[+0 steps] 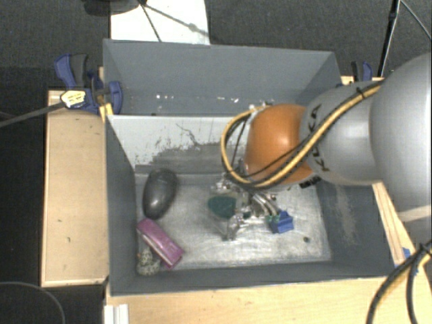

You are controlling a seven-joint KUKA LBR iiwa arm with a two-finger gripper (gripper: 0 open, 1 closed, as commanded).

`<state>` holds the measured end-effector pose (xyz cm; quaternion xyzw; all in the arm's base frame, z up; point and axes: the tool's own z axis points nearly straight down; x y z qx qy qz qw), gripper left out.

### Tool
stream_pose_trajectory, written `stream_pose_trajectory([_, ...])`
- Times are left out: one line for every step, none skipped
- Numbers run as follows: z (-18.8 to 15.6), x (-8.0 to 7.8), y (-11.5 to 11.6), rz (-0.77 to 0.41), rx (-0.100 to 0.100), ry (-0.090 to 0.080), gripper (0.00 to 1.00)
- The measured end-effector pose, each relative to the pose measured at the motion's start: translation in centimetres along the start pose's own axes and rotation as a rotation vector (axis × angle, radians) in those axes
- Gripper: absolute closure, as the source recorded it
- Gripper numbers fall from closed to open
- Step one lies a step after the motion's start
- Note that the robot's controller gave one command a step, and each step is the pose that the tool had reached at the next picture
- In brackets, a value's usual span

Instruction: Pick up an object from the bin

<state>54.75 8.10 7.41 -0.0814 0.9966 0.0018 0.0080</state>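
My gripper (236, 223) hangs low over the middle of the bin floor, beneath the arm's orange cover. A dark teal rounded thing (220, 207) lies right against the gripper's left side; whether it is held I cannot tell. A small blue block (281, 222) lies on the floor just right of the gripper, partly hidden by it.
A dark grey computer mouse (159, 193) lies at the left of the bin. In the front left corner a purple oblong thing (160, 242) rests on a speckled lump (148, 262). The arm comes in from the right, above the bin's right half.
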Motion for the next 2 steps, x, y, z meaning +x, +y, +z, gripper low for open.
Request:
stream_pose_trajectory([-0.2,-0.3,0.1,0.003,0.000,-0.009,1.00])
stream_pose_trajectory([-16.4,-2.4,-3.6,-0.007,0.004,0.005,1.00])
